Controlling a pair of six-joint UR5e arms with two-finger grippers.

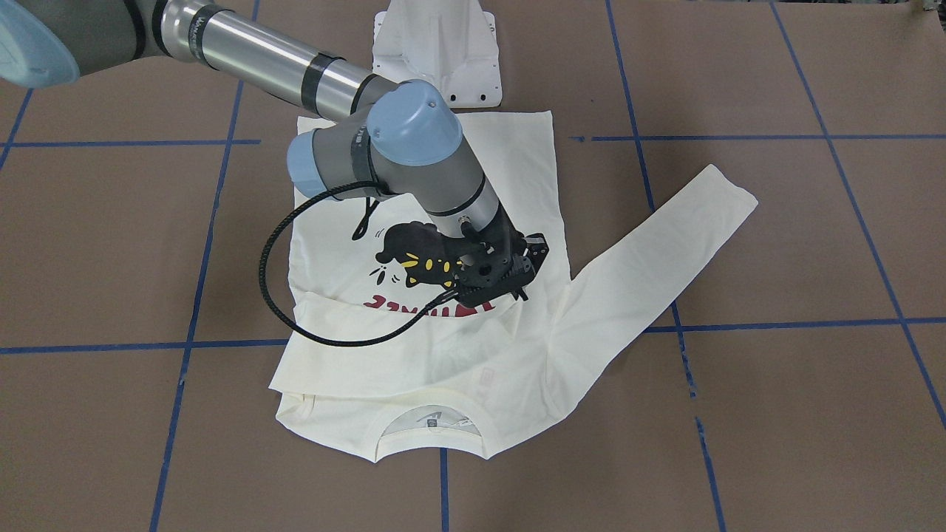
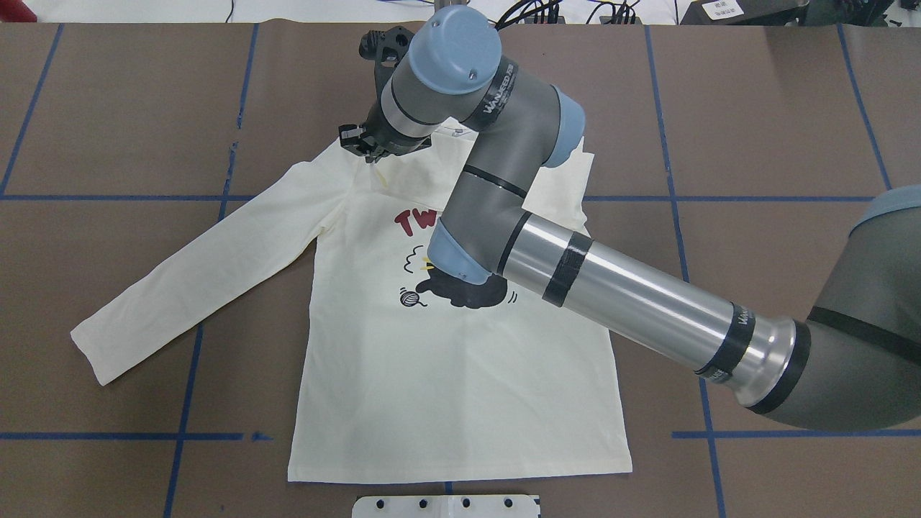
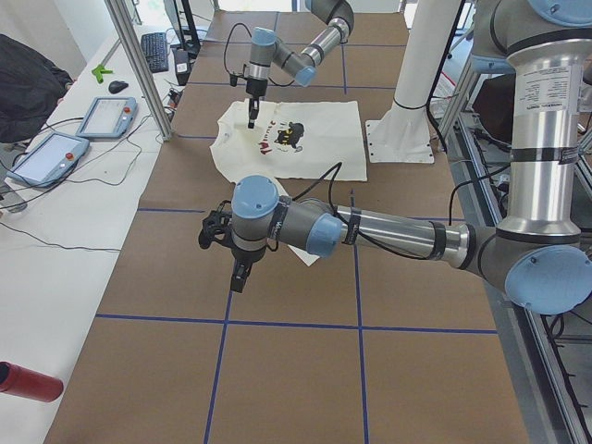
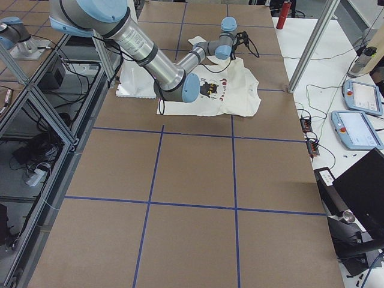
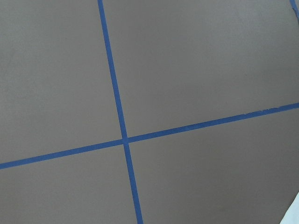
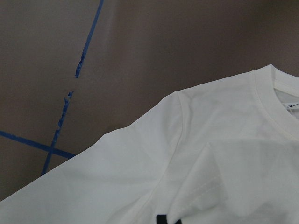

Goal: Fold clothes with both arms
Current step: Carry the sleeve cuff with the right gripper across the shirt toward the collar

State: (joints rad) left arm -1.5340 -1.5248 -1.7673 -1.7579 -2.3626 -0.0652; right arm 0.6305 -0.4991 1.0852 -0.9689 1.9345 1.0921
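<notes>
Front view: the right arm (image 1: 443, 170) covers part of the T-shirt (image 1: 443, 362), which lies flat in the middle of the brown counter (image 1: 776, 244). The right claw (image 1: 499, 288) is over the print, its opening unreadable. Left side view: the left claw (image 3: 239, 276) hangs over the counter beside the shirt, its state unclear, with tablets (image 3: 48, 155) alongside.

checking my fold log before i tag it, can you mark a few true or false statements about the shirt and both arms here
1. The T-shirt lies print side up. True.
2. Both sleeves are spread out. False: only one sleeve is stretched out; the other is folded across the body.
3. The right tool is over the T-shirt's shoulder. True.
4. The left tool grips the sleeve. False: it is over bare table, apart from the T-shirt.
5. The collar points toward the white pedestal. False: the hem does.
</notes>
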